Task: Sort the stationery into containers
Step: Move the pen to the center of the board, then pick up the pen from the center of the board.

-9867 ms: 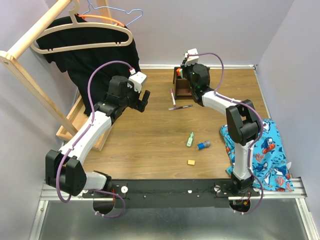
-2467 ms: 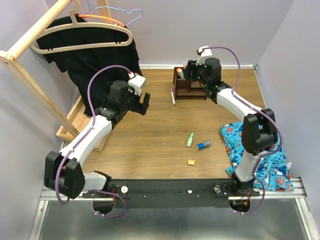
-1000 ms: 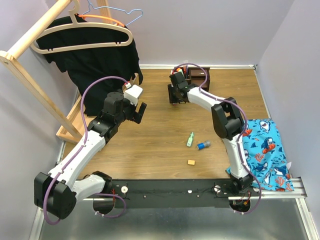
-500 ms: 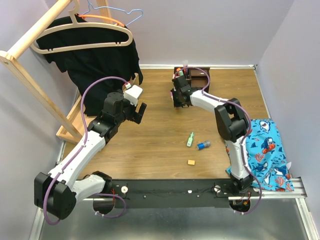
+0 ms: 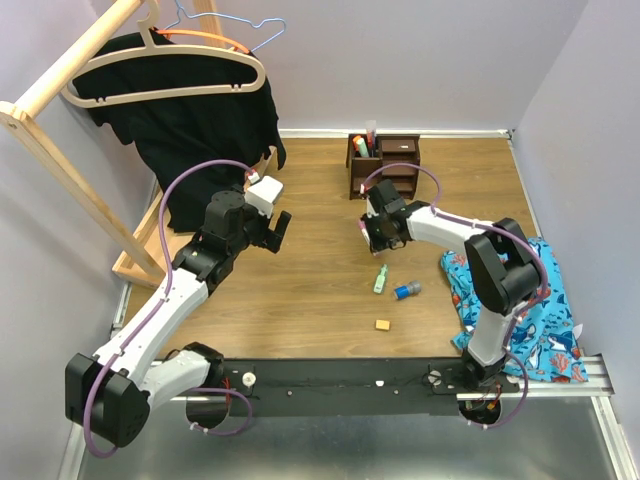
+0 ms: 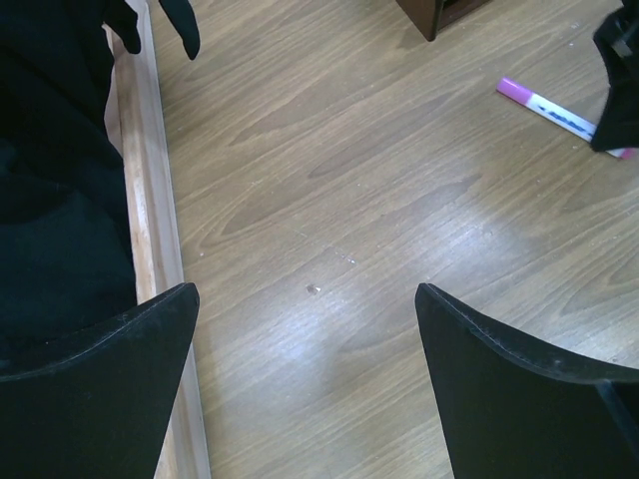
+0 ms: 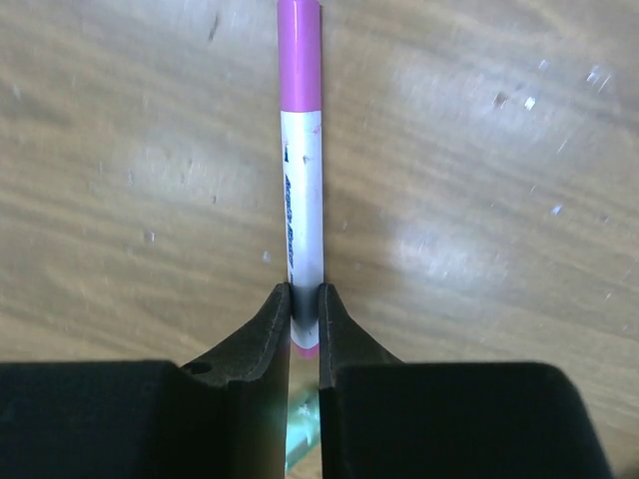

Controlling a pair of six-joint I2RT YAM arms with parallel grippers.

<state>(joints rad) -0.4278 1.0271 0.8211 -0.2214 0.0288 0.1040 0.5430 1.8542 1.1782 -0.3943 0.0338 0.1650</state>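
Over the wooden table [image 5: 300, 250], the overhead camera shows me the right gripper [image 5: 376, 230] low above the boards, in front of the dark brown organizer [image 5: 384, 165] at the far edge. Coloured markers [image 5: 362, 144] stand upright in its left compartment. The left gripper [image 5: 275, 228] hangs well apart to the left. A green bottle [image 5: 381, 278], a blue-capped tube [image 5: 405, 291] and a small orange eraser [image 5: 382, 324] lie loose nearer the arm bases. The fish-print cloth [image 5: 522, 300] is bunched at the right edge.

From the left wrist, I see its fingers [image 6: 100, 389] spread wide with only bare boards between them. A pink-capped pen [image 6: 555, 112] shows at upper right, its far end meeting the black right gripper. The light rack base [image 6: 150, 210] and a black garment [image 6: 50, 150] fill the left side.

From the right wrist, its fingertips [image 7: 270, 324] are pinched tight on the pen's near end, the pink cap pointing away. I cannot tell whether the pen is off the wood.
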